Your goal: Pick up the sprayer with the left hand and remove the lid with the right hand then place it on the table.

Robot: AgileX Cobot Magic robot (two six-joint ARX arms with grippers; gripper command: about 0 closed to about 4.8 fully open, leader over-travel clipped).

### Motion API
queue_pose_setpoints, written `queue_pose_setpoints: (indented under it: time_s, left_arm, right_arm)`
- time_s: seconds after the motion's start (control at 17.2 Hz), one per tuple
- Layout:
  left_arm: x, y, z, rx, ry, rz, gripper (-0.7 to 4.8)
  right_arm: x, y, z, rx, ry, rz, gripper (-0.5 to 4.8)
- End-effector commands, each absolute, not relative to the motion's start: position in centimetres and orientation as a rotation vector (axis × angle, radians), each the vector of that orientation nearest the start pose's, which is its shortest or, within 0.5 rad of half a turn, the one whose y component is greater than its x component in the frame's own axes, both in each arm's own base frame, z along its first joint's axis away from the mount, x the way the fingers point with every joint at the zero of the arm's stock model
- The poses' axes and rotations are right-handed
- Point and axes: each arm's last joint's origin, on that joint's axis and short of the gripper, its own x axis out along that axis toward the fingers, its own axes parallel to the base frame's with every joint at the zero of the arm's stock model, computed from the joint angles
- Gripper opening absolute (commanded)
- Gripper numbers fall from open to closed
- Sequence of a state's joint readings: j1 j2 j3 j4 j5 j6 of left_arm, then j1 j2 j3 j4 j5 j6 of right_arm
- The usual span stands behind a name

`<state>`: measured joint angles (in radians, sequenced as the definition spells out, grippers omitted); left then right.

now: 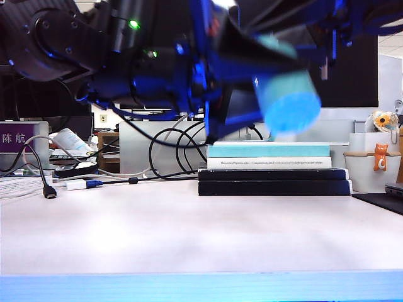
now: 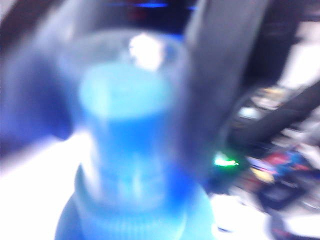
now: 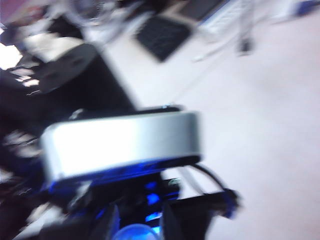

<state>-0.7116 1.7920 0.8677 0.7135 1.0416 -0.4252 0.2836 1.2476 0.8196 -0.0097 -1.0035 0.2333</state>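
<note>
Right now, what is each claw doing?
Left claw: closed on the small teal plastic sprayer, lifted above the table.
Right claw: closed on the clear plastic lid at the sprayer's top.

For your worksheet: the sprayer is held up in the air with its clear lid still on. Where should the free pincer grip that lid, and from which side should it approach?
Grip the lid on its clear side wall, across its width, approaching from the nozzle end along the axis of the sprayer. The left pincer holds the body, so only that end looks free. The lid is a round sleeve over the nozzle, so it probably pulls straight off. The right pincer already sits there.
</note>
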Motion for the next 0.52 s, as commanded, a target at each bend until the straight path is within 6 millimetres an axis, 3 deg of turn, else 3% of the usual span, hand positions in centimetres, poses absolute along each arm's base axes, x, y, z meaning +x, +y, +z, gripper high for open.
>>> queue_pose_setpoints:
  time_s: [0.06, 0.35, 0.52]
  left_arm:
    - [25.1, -24.7, 17.1, -0.254, 0.661, -1.570, 1.43]
    - [25.7, -24.2, 16.5, -0.093, 0.565, -1.406, 1.43]
    - [26.3, -23.7, 15.9, 0.123, 0.487, -1.209, 1.42]
  right_arm:
    - [24.6, 9.4, 27.5, 0.322, 0.536, 1.070, -0.06]
    - [25.2, 9.0, 27.2, 0.216, 0.493, 0.807, -0.06]
    - [25.3, 8.5, 26.2, 0.116, 0.493, 0.648, -0.06]
